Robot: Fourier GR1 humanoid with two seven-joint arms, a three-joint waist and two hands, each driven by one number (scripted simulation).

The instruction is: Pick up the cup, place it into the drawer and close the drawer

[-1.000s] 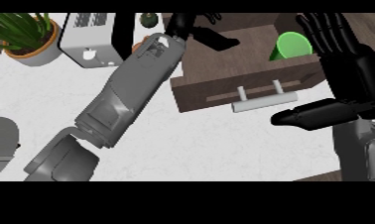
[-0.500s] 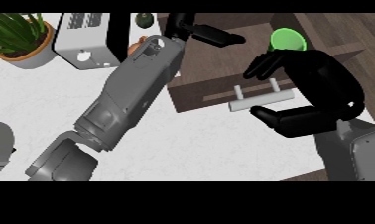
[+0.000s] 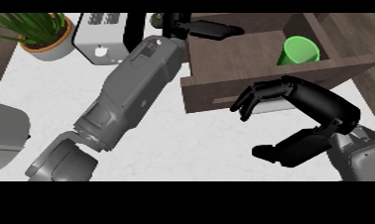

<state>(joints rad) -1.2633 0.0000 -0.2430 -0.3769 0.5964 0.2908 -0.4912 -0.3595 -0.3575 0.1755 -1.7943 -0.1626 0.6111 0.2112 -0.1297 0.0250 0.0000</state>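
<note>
Right hand (image 3: 315,114): black, at the lower right of the head view, just in front of the drawer's front panel. Its fingers (image 3: 256,96) were curled downward over the panel and the thumb (image 3: 282,149) jutted out to the left below them; nothing sat between them, so the hand held nothing. Whether the fingertips touched the panel could not be told.

Left hand (image 3: 201,28): black, at the end of a long grey forearm (image 3: 132,99) that ran up from the lower left. It lay at the drawer's back left corner, one finger stretched out straight to the right along the rear edge, holding nothing.

Drawer (image 3: 234,59): dark brown wood, pulled open, its floor showing.

Cup (image 3: 299,51): bright green, inside the drawer near its right side, tilted with its mouth toward the viewer; well apart from both hands.

Table (image 3: 190,143): white top, carrying the rest.

Toaster (image 3: 102,37): white, to the left of the left hand.

Potted plant (image 3: 40,32): green leaves in a pale pot with an orange rim, at the upper left, beside the toaster.
</note>
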